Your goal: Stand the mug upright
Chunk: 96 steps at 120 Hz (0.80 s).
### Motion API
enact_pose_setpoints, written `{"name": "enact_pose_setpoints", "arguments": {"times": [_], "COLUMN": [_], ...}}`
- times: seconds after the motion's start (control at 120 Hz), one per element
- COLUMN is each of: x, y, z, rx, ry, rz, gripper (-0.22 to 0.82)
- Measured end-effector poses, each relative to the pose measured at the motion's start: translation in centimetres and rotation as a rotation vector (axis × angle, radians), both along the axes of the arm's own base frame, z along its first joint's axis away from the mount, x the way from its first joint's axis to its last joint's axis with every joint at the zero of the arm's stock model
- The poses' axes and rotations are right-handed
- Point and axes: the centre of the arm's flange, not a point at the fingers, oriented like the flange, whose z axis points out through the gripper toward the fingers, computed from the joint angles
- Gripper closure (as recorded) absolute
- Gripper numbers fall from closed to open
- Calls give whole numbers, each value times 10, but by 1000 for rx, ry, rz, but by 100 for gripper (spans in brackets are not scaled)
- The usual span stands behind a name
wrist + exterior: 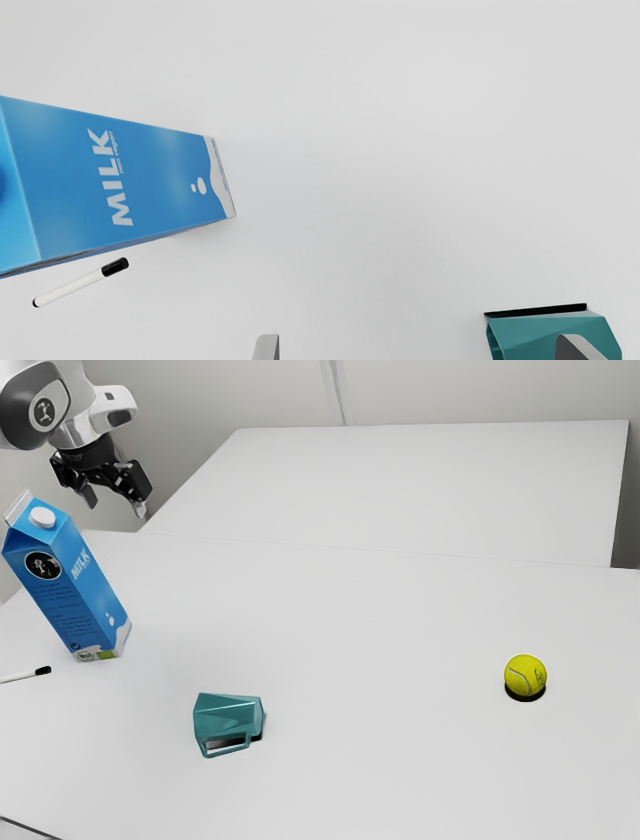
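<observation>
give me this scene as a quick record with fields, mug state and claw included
task: set the mug upright, not yet done
mug: teal, faceted, with handle, lying on its side
claw: open and empty, raised, at the exterior view's upper left
milk carton: blue, standing upright
marker: white with black cap, lying near the milk carton
tennis ball: yellow-green, toward the exterior view's right
surface: white table
</observation>
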Motion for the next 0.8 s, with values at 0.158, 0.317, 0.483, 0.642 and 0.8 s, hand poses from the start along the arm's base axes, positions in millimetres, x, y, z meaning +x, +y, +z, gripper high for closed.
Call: {"name": "enact_pose_setpoints", "arguments": {"times": [0.158, 0.317, 0.483, 0.642, 0.8], "x": [1, 7, 0, -23, -44], "y": [-1, -1, 21, 44, 48], "z": [-2, -12, -60, -138, -195], "rx": [-1, -10, -234, -523, -703], "ry": [-3, 4, 62, 166, 247], "rz": [-1, 0, 100, 255, 367], "gripper": [0, 0, 0, 0, 0]}}
